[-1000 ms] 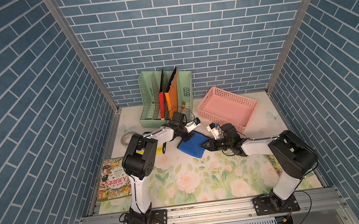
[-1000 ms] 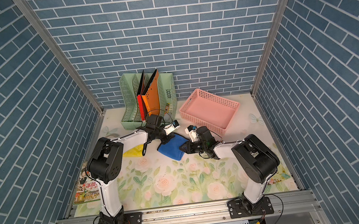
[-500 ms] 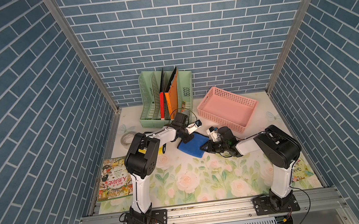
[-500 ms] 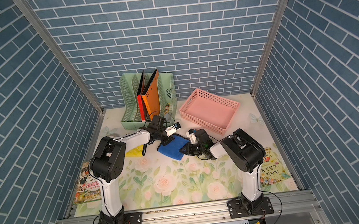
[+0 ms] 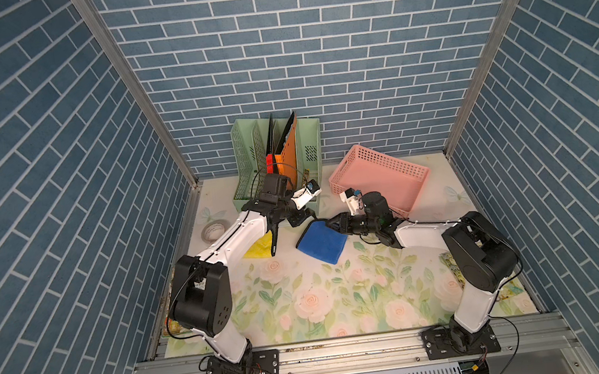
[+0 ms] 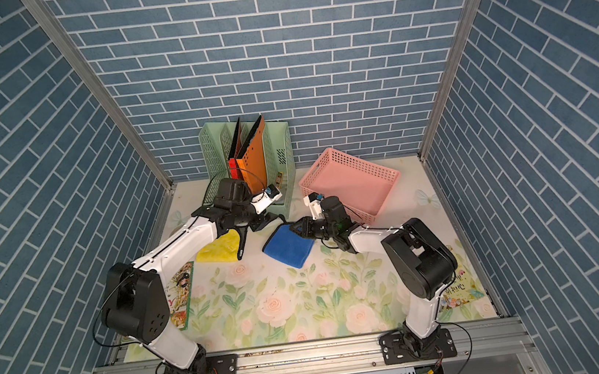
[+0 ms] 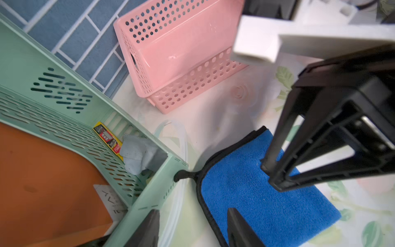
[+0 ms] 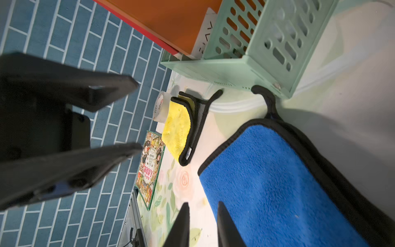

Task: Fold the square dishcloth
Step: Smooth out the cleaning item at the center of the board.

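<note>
Now the folded blue dishcloth (image 5: 320, 245) lies flat mid-surface in both top views, its looped corner toward 12 o'clock. Left jaws stand released, well above that corner's hem. Right jaws, the nearer and almost closed, hang above its 1 o'clock edge, not pinching it.

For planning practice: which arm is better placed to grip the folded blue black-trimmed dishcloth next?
Probably right: right gripper is lower and nearer the blue dishcloth; left gripper is open but held higher.
</note>
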Robot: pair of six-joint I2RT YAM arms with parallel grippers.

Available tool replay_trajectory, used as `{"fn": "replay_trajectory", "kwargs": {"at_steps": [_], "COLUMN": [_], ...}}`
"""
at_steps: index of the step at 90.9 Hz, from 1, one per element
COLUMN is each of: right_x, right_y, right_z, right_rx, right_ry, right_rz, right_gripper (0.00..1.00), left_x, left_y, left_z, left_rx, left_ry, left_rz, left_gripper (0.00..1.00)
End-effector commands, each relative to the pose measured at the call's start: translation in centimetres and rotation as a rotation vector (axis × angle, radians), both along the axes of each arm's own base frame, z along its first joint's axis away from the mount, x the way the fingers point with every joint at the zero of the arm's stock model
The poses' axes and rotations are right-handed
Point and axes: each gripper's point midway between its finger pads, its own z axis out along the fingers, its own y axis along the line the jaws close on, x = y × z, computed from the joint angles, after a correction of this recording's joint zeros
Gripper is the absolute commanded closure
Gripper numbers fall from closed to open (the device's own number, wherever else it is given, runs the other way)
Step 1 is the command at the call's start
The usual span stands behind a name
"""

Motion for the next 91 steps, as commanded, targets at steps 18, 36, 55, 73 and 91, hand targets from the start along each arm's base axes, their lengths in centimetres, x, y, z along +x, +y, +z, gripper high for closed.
{"fn": "replay_trajectory", "kwargs": {"at_steps": [18, 36, 55, 73, 91], "right_x": [2.1, 2.0, 3.4, 3.3, 2.5], "right_y": [-0.5, -2.1, 0.6, 3.8, 3.8], "right_z": [-10.6, -12.7, -5.2, -3.9, -9.2], "right_rx": [-0.104, -0.149, -0.078, -0.061, -0.114], "right_ry": [0.195, 0.219, 0.084, 0.078, 0.162], "right_rz": [-0.041, -0.07, -0.045, -0.012, -0.01], "right_gripper": [0.78, 0.79, 0.78, 0.78, 0.79], "left_x": [-3.9, -4.3, -5.2, -5.0, -4.5], "left_y": [2.7, 5.1, 5.5, 4.8, 5.0], "left_z": [-9.3, -12.5, -13.6, -11.8, -8.0], "left_rx": [0.138, 0.281, 0.323, 0.269, 0.2], "left_ry": [0.223, 0.213, 0.199, 0.177, 0.153], "left_rz": [0.033, 0.05, 0.046, 0.046, 0.053], "left_gripper": [0.47, 0.48, 0.48, 0.48, 0.47]}}
